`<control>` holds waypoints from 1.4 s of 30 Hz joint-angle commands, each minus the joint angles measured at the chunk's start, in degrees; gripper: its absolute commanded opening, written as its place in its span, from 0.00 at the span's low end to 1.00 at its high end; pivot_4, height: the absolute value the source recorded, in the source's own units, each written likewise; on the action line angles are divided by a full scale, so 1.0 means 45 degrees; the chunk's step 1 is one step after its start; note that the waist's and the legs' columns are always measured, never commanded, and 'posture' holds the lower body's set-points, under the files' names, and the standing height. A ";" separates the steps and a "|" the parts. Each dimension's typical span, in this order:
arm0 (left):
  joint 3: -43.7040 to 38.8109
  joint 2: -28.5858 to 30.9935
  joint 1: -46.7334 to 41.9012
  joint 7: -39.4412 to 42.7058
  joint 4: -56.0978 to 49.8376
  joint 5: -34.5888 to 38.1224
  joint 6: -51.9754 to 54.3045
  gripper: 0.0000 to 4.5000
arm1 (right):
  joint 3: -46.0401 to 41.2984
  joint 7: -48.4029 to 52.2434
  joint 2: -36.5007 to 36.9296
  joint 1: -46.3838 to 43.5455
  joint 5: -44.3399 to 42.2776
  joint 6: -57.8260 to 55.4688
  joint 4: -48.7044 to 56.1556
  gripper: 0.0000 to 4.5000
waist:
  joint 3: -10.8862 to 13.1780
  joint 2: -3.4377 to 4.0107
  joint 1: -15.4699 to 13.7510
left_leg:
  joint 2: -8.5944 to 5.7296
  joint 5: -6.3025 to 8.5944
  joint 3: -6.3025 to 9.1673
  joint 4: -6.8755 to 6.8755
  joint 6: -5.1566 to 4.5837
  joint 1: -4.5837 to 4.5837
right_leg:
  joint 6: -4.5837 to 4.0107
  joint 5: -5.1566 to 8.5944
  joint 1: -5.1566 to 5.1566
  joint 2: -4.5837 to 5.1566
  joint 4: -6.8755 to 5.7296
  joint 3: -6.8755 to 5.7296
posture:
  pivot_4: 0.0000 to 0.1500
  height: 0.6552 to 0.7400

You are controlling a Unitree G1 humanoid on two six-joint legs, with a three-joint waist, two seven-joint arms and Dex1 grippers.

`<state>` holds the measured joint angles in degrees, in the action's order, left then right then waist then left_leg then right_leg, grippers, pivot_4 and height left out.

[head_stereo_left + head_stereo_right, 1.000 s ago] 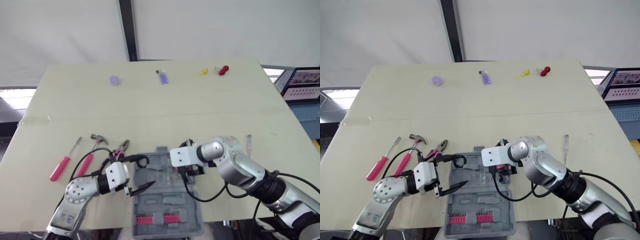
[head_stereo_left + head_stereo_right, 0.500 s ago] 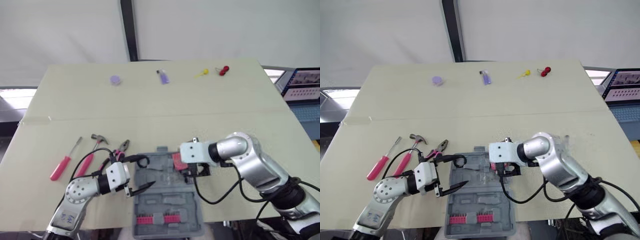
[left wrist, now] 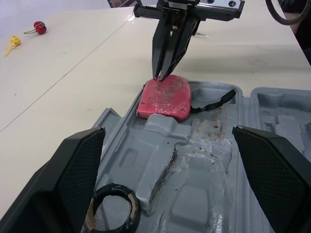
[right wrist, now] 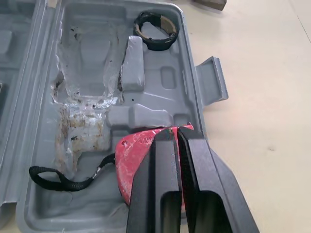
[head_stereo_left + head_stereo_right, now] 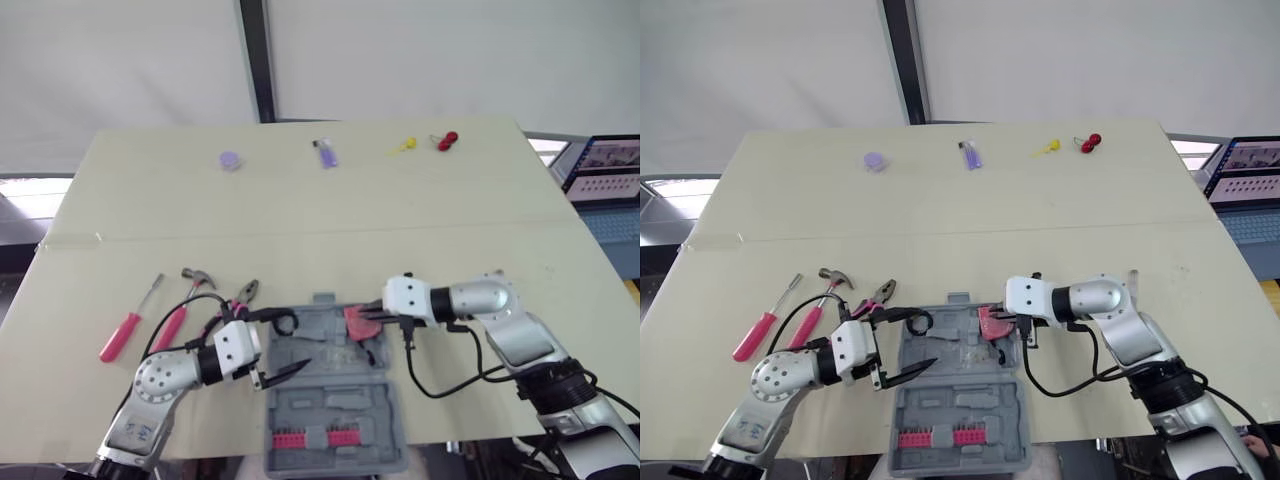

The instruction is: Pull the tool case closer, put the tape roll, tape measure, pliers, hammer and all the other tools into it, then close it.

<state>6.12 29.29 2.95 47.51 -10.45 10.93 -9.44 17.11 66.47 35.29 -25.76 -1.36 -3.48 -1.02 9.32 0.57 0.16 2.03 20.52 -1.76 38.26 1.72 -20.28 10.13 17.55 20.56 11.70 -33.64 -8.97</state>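
Right gripper [image 3: 164, 75] is nearly closed, pinching the rim of the red tape measure [image 3: 164, 99], which rests in the open tool case's [image 5: 950, 400] far-right corner; left gripper [image 5: 298, 345] is spread wide and empty over the case's left edge; tape roll [image 3: 111, 206] sits in its far-left corner; pliers [image 5: 240, 297] and hammer [image 5: 185, 300] lie towards the table's [image 5: 300, 220] front-left corner.

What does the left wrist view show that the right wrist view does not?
The left wrist view adds the left gripper, wide open, the right gripper from the front, fingers together at the tape measure's edge, and a red item and a yellow item far off on the table. Both views show the tab on the case's rim. Both share the grey tool case, the red tape measure with its black strap, and the tape roll.
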 commanded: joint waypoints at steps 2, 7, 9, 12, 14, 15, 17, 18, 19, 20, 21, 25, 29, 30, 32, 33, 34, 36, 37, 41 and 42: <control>0.0012 -0.0024 0.0026 -0.0099 -0.0279 -0.0025 -0.0137 1.00 | -0.0380 -0.0125 -0.0276 0.0004 -0.0530 0.0458 -0.0429 0.11 | 0.0000 0.0000 0.0001 | 0.0000 0.0000 0.0000 0.0000 0.0000 0.0000 | 0.0000 0.0000 0.0000 0.0000 -0.0001 0.0000 | 1.00 1.00; 0.0023 0.0000 -0.0064 -0.0080 -0.0245 -0.0031 -0.0132 1.00 | -0.0426 -0.0032 -0.0528 0.0122 -0.0739 0.0850 -0.1819 0.11 | 0.0000 0.0001 -0.0001 | 0.0000 0.0000 -0.0001 -0.0001 0.0000 0.0001 | 0.0000 0.0000 0.0000 0.0000 -0.0002 0.0000 | 1.00 1.00; 0.0021 0.0017 -0.0091 -0.0062 -0.0232 -0.0027 -0.0129 1.00 | -0.0404 0.0052 -0.0570 0.0168 -0.0791 0.1002 -0.2295 0.11 | 0.0000 0.0000 0.0004 | -0.0001 0.0000 -0.0001 0.0001 0.0000 0.0000 | 0.0000 0.0000 -0.0001 0.0000 -0.0001 0.0001 | 1.00 1.00; -0.0004 0.0059 -0.0111 -0.0019 -0.0217 -0.0002 -0.0124 1.00 | -0.0260 0.0001 -0.0699 0.0109 -0.0663 0.1235 -0.3088 0.11 | -0.0001 0.0001 0.0017 | 0.0000 0.0000 0.0000 -0.0002 0.0000 0.0007 | 0.0000 0.0000 -0.0002 -0.0001 -0.0003 0.0000 | 1.00 1.00; -0.0003 0.0080 -0.0109 -0.0004 -0.0232 0.0000 -0.0113 1.00 | -0.0100 -0.0073 -0.0788 0.0045 -0.0410 0.1481 -0.3751 0.11 | -0.0002 0.0000 0.0010 | 0.0000 0.0000 -0.0001 -0.0001 0.0000 0.0012 | 0.0000 0.0000 -0.0011 -0.0001 -0.0002 0.0000 | 1.00 1.00; -0.0001 0.0085 -0.0103 -0.0002 -0.0246 -0.0001 -0.0108 1.00 | 0.0000 -0.0091 -0.0805 0.0036 -0.0245 0.1693 -0.4046 0.11 | -0.0003 -0.0001 0.0011 | 0.0000 0.0000 -0.0001 -0.0001 0.0000 0.0015 | 0.0000 0.0000 -0.0016 0.0000 -0.0001 0.0000 | 1.00 1.00; -0.0018 0.0103 -0.0094 0.0009 -0.0260 0.0014 -0.0099 1.00 | 0.0202 -0.0084 -0.0863 0.0052 0.0021 0.1989 -0.4557 0.11 | -0.0008 -0.0001 0.0016 | 0.0000 0.0000 0.0000 0.0000 0.0000 0.0020 | 0.0000 0.0000 -0.0021 0.0000 -0.0002 0.0001 | 1.00 1.00; -0.0022 0.0108 -0.0084 0.0012 -0.0266 0.0011 -0.0098 1.00 | 0.0297 -0.0081 -0.0888 0.0075 0.0131 0.2075 -0.4814 0.11 | -0.0012 -0.0004 0.0023 | 0.0000 0.0000 0.0000 0.0000 0.0000 0.0024 | 0.0000 0.0000 -0.0024 0.0000 -0.0002 0.0001 | 1.00 1.00; -0.0024 0.0111 -0.0077 0.0012 -0.0271 0.0005 -0.0097 1.00 | 0.0375 -0.0094 -0.0901 0.0092 0.0224 0.2189 -0.5032 0.11 | -0.0017 -0.0009 0.0024 | 0.0001 0.0000 0.0000 0.0000 0.0000 0.0030 | 0.0000 0.0000 -0.0030 -0.0001 -0.0003 0.0001 | 1.00 1.00; -0.0030 0.0115 -0.0072 0.0012 -0.0270 0.0003 -0.0094 1.00 | 0.0483 -0.0077 -0.0907 0.0129 0.0329 0.2273 -0.5258 0.11 | -0.0025 -0.0017 0.0024 | 0.0001 0.0000 -0.0001 -0.0001 0.0000 0.0036 | 0.0000 0.0000 -0.0034 -0.0001 -0.0004 0.0001 | 1.00 1.00; -0.0035 0.0118 -0.0070 0.0013 -0.0268 0.0003 -0.0090 1.00 | 0.0555 -0.0060 -0.0910 0.0148 0.0392 0.2352 -0.5416 0.11 | -0.0034 -0.0026 0.0020 | 0.0002 0.0000 0.0000 -0.0002 0.0000 0.0042 | 0.0000 0.0000 -0.0041 -0.0002 -0.0004 0.0001 | 1.00 1.00; -0.0035 0.0124 -0.0062 0.0010 -0.0274 0.0001 -0.0076 1.00 | 0.0945 0.0049 -0.0990 0.0391 0.0642 0.2332 -0.6170 0.11 | -0.0137 -0.0075 0.0017 | 0.0003 0.0000 0.0001 -0.0003 0.0000 0.0048 | 0.0000 0.0000 -0.0051 -0.0002 -0.0003 0.0001 | 1.00 1.00; -0.0013 0.0127 -0.0081 0.0046 -0.0277 0.0027 -0.0054 1.00 | 0.0852 0.0046 -0.1186 0.0469 0.0392 0.2226 -0.6403 0.11 | -0.0181 -0.0109 0.0001 | 0.0005 0.0001 0.0003 -0.0040 0.0001 0.0161 | 0.0000 0.0001 -0.0167 -0.0005 0.0028 -0.0005 | 1.00 1.00; -0.0007 0.0129 -0.0093 0.0056 -0.0271 0.0027 -0.0047 1.00 | 0.0757 0.0093 -0.1256 0.0474 0.0234 0.2163 -0.6404 0.11 | -0.0200 -0.0110 0.0004 | 0.0006 0.0005 0.0002 -0.0066 0.0007 0.0242 | -0.0001 0.0001 -0.0244 -0.0007 0.0053 -0.0008 | 1.00 1.00; 0.0010 0.0147 -0.0121 0.0060 -0.0253 -0.0015 -0.0054 1.00 | 0.0484 0.0246 -0.1386 0.0471 -0.0186 0.1952 -0.6254 0.11 | -0.0203 -0.0114 0.0007 | 0.0015 0.0010 0.0003 -0.0068 0.0011 0.0248 | -0.0002 0.0002 -0.0247 -0.0013 0.0054 -0.0007 | 1.00 1.00; 0.0006 0.0156 -0.0137 0.0040 -0.0251 -0.0052 -0.0060 1.00 | 0.0354 0.0305 -0.1404 0.0465 -0.0318 0.2045 -0.6153 0.11 | -0.0203 -0.0113 0.0011 | 0.0023 0.0012 0.0003 -0.0068 0.0014 0.0249 | -0.0002 0.0002 -0.0246 -0.0020 0.0054 -0.0007 | 1.00 1.00; -0.0031 0.0129 -0.0162 0.0002 -0.0268 0.0032 0.0077 1.00 | 0.0169 0.0307 -0.1432 0.0440 -0.0488 0.2199 -0.6022 0.11 | -0.0202 -0.0112 0.0010 | 0.0024 0.0013 0.0002 -0.0067 0.0016 0.0248 | -0.0002 0.0002 -0.0243 -0.0021 0.0054 -0.0006 | 1.00 1.00; -0.0172 0.0094 -0.0228 -0.0128 -0.0400 0.0238 0.0498 1.00 | -0.0317 0.0289 -0.1507 0.0367 -0.1047 0.1983 -0.5478 0.11 | -0.0197 -0.0105 -0.0002 | 0.0025 0.0014 0.0003 -0.0067 0.0018 0.0244 | -0.0003 0.0003 -0.0240 -0.0022 0.0053 -0.0007 | 1.00 1.00; -0.0347 0.0099 -0.0259 -0.0235 -0.0607 0.0475 0.0906 1.00 | -0.0633 0.0293 -0.1392 0.0358 -0.1413 0.1676 -0.4778 0.11 | -0.0192 -0.0097 -0.0008 | 0.0024 0.0014 0.0002 -0.0066 0.0018 0.0239 | -0.0002 0.0002 -0.0237 -0.0022 0.0053 -0.0007 | 1.00 1.00; -0.1409 0.0199 -0.0296 -0.0983 -0.1389 0.1315 0.2630 1.00 | -0.2111 0.0330 -0.0367 0.0670 -0.3310 -0.1089 -0.1510 0.16 | -0.0085 0.0009 -0.0039 | 0.0024 0.0014 0.0004 -0.0048 0.0017 0.0184 | -0.0002 0.0002 -0.0196 -0.0019 0.0050 -0.0005 | 1.00 1.00; -0.1779 0.0246 -0.0207 -0.1156 -0.1468 0.1480 0.2896 1.00 | -0.2619 0.0353 0.0074 0.0855 -0.3867 -0.1924 -0.0924 0.22 | -0.0063 0.0033 -0.0048 | 0.0023 0.0014 0.0003 -0.0040 0.0016 0.0164 | -0.0002 0.0002 -0.0180 -0.0018 0.0051 -0.0004 | 1.00 1.00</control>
<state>1.11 29.74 1.80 43.85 -14.27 15.49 1.84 10.29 67.37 33.01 -21.90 -14.11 -7.13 -10.65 9.03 0.72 -0.06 2.13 20.59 -1.74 38.09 1.79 -19.57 10.12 17.56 19.77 11.62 -33.41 -8.99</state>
